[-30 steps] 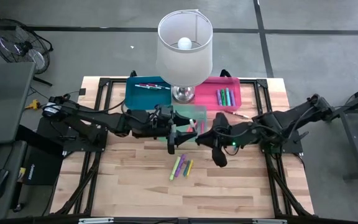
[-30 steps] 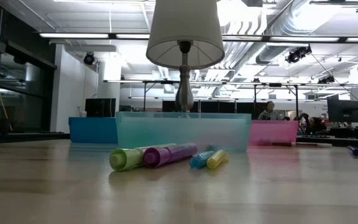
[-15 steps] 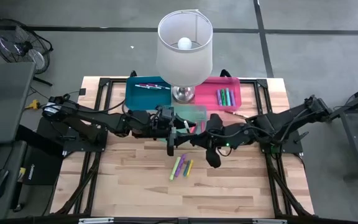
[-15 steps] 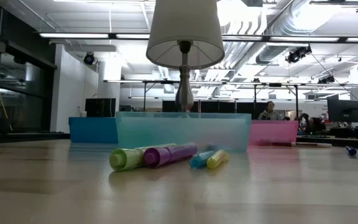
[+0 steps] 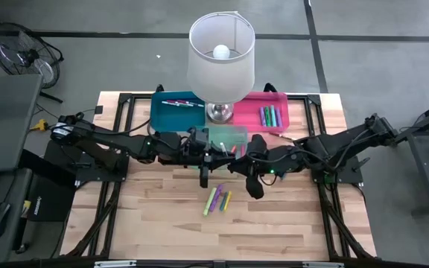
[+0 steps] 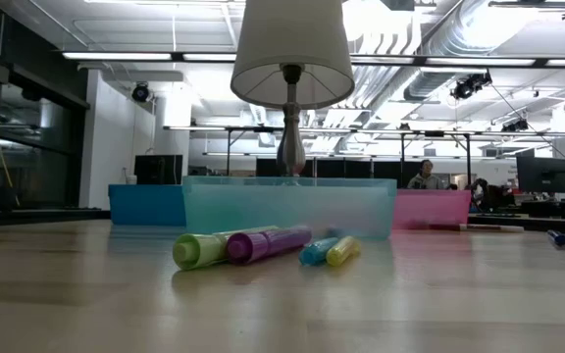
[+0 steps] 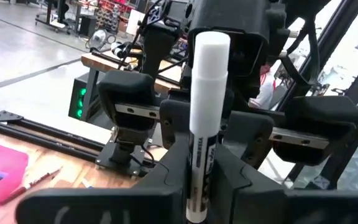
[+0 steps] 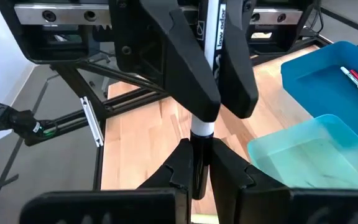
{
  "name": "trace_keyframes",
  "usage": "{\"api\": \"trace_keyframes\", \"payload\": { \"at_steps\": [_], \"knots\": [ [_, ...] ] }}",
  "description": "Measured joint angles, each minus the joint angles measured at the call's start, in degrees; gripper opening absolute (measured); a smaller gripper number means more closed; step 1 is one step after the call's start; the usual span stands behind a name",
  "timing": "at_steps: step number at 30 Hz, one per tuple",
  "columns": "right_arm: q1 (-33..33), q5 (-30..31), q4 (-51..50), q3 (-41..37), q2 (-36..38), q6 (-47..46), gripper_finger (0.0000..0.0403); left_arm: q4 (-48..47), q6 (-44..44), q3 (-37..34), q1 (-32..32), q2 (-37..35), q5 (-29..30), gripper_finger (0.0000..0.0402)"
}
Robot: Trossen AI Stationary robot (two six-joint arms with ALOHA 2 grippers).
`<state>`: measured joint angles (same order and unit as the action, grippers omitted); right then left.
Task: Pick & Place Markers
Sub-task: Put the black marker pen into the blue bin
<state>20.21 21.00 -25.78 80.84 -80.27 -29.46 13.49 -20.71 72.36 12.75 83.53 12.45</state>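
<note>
Above table center: L end effector [image 7: 194,180] & R end effector [image 8: 197,165] both clamped on white marker [image 7: 205,106].

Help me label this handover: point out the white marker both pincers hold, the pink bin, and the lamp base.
white marker [image 7: 207,74]: left wrist view, upper barrel.
pink bin [image 5: 281,99]: high view, far rim.
lamp base [image 5: 219,112]: high view, metal foot beneath the shade.
</note>
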Motion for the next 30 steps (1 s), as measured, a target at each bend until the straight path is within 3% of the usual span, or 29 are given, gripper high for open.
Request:
{"api": "trace_keyframes", "payload": {
  "at_steps": [30],
  "knots": [
    [-0.35,0.11,-1.42,-0.01,0.0,1.26,0.0038,-1.8,2.52,0.0,0.0,-0.02,0.51,0.0027]
  ]
}}
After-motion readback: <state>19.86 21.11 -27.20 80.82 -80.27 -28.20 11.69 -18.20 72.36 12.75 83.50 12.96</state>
